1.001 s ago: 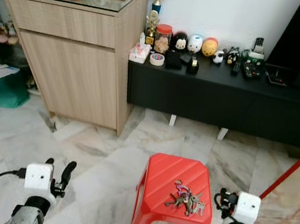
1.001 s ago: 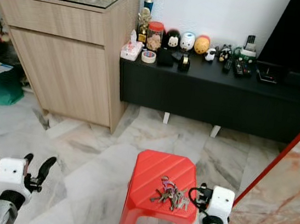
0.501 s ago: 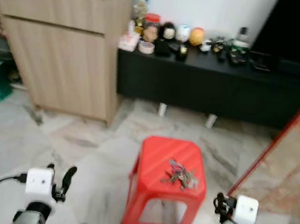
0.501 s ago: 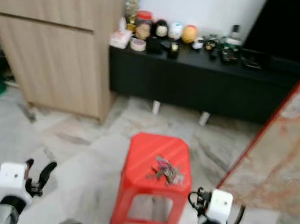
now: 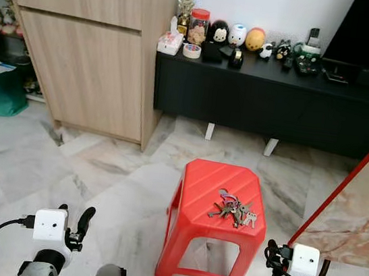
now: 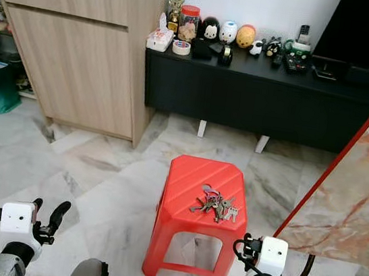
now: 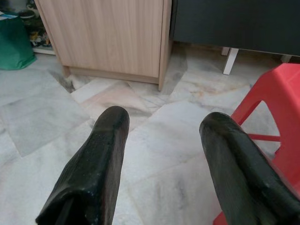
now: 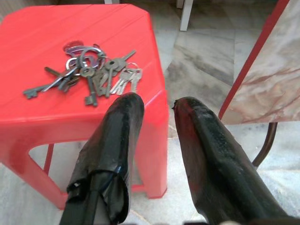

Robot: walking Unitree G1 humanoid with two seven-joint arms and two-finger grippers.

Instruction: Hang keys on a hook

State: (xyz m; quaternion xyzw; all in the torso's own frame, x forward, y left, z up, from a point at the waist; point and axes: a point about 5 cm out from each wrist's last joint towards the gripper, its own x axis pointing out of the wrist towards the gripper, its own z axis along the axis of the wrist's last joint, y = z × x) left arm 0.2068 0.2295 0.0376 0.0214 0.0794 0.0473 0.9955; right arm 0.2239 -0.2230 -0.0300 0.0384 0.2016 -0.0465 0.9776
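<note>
1. A wooden cabinet [image 5: 94, 51] and a black low console [image 5: 277, 102] line the wall, seen from the head.
2. A red stool [image 5: 219, 214] stands on the marble floor [image 5: 64, 170].
3. The left gripper [image 7: 161, 136] hangs released over bare floor.
4. The right gripper [image 8: 157, 110], fingers apart and empty, hovers beside the stool's edge.
5. The keys [image 8: 89, 75] lie on the stool top; its wrist camera shows single blades.

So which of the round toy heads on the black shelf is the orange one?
The orange head is the rightmost of the three in the row on the black shelf. The black head and the white head sit to its left.
</note>
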